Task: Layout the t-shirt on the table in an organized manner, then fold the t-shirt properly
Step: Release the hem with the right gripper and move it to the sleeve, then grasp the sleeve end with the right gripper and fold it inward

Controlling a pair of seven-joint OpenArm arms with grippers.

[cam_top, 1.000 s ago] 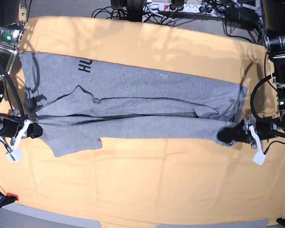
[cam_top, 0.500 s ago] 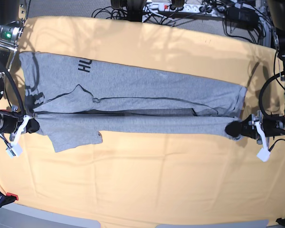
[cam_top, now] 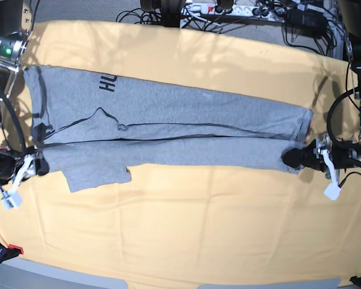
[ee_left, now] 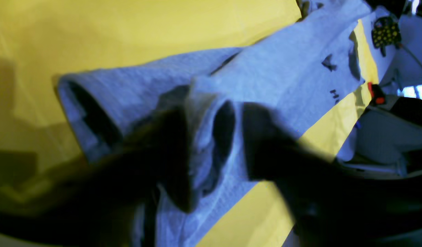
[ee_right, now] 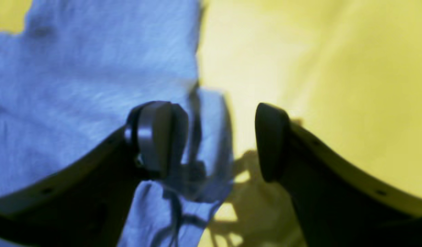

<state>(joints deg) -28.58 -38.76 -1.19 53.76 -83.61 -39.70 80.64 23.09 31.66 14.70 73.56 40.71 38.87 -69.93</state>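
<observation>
The t-shirt (cam_top: 168,129) lies flat on the worktop (cam_top: 186,235) as a long grey band, folded lengthwise, with bare yellow-orange cloth on its near side. A sleeve flap (cam_top: 96,173) juts from the shirt's near edge toward the front of the worktop.

At one end of the shirt, on the near corner, sits the left gripper (cam_top: 292,158). From its wrist camera the two dark fingers (ee_left: 169,161) stand apart, with a ridge of grey cloth rising between them; the frame is too blurred to tell whether either finger presses on it. At the shirt's opposite end, again at the near corner, is the right gripper (cam_top: 41,165). Its fingers (ee_right: 156,137) are spread wide: one hangs over the shirt's hem, the other over bare worktop, and nothing is clamped between them.

Beyond the fold line, the upper layer of the shirt shows dark block lettering (cam_top: 108,83) near the right gripper's end. Past the shirt's far edge, beyond the worktop, cables and a power strip (cam_top: 228,9) lie on the floor.
</observation>
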